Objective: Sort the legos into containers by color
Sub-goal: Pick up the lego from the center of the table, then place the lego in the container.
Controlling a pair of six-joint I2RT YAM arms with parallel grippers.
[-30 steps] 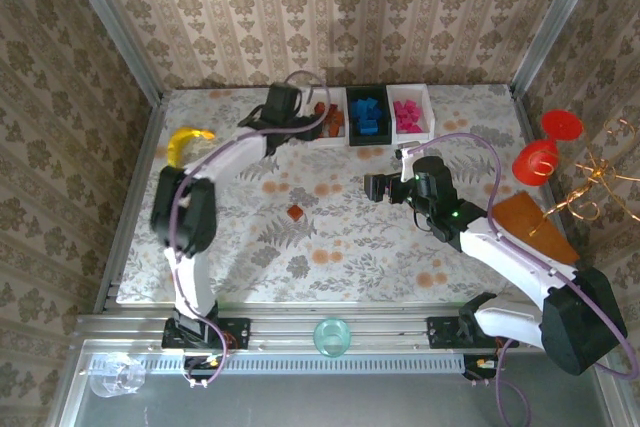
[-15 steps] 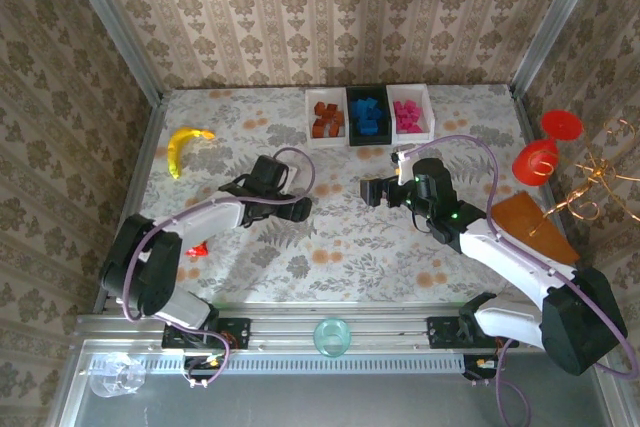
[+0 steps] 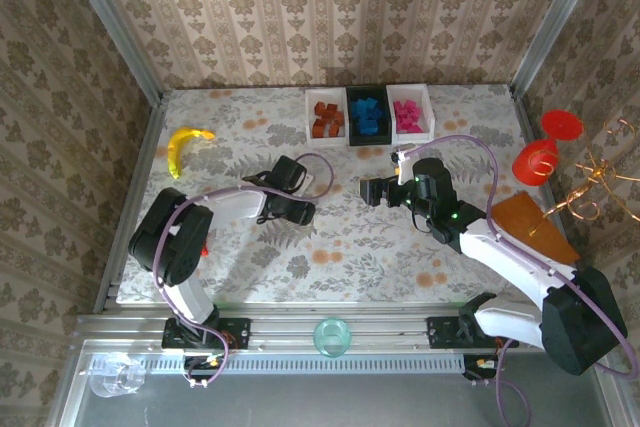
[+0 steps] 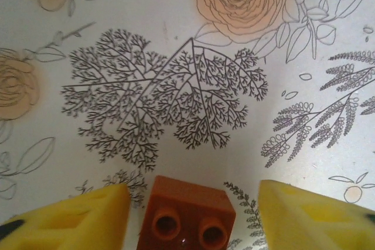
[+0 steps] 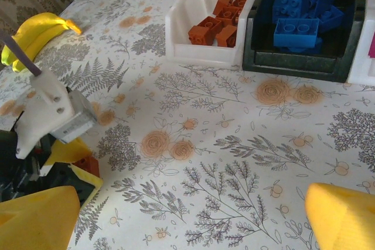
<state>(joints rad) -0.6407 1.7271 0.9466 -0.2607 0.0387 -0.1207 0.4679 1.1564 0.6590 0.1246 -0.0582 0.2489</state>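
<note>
The floral-patterned table lies bare from centre to the three small square plastic trays at its far edge. A yellow banana sits far left, and the white right arm crosses the right side.

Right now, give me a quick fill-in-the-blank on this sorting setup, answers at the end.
1. The black tray holds ____ bricks.
2. The brown brick between the left gripper's fingers matches those in the white tray at the ____ end of the row, seen from above.
3. The right gripper is ____.
4. The yellow fruit is a ____.
Missing words: blue; left; open; banana.
</note>
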